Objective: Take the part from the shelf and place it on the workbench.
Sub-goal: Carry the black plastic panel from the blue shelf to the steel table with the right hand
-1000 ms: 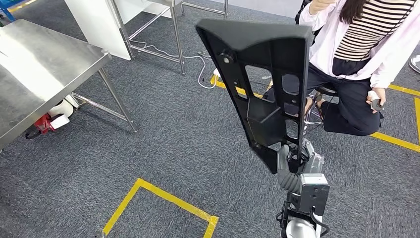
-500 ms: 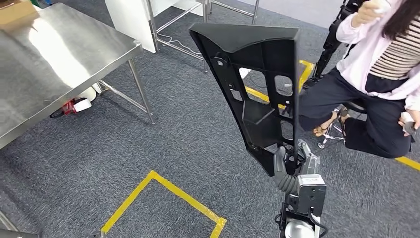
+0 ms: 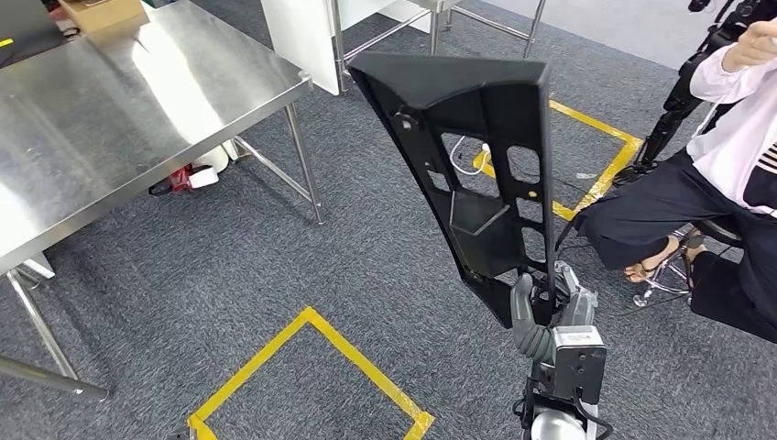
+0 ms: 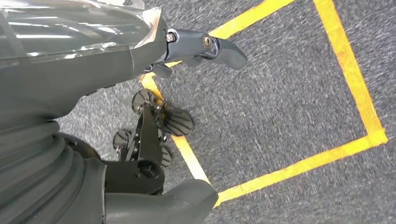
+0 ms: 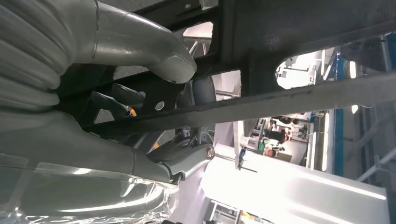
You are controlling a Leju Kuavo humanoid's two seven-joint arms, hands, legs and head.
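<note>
Whole view swung since 1 s ago — camera turned, not the things: steel-topped workbench [image 3: 137,101] now takes far more of the frame at left, seated person in striped top [image 3: 733,174] slid off toward the right edge. Large black moulded plastic panel w/ cut-outs [image 3: 476,165] kept same upright pose above right hand [image 3: 550,316], gripped at its narrow lower end, well apart from bench. In right wrist view, thumb and fingers [image 5: 154,51] clenched round a rib of panel. Left hand [image 4: 154,126] hangs over grey carpet and yellow floor tape [image 4: 355,88], fingers apart, holding nothing.

Risks, as judged: tall panel held low = top-heavy, could pivot or slip in the grip during turn or step; wide upper edge could clip bench corner [image 3: 302,87] or white board by the frame [image 3: 302,37] on approach; cable on floor [image 3: 467,156] a trip hazard.

Room: open carpet btwn robot and bench; bench top mostly bare, cardboard box [image 3: 101,14] at far end — near edge looks free for set-down.
</note>
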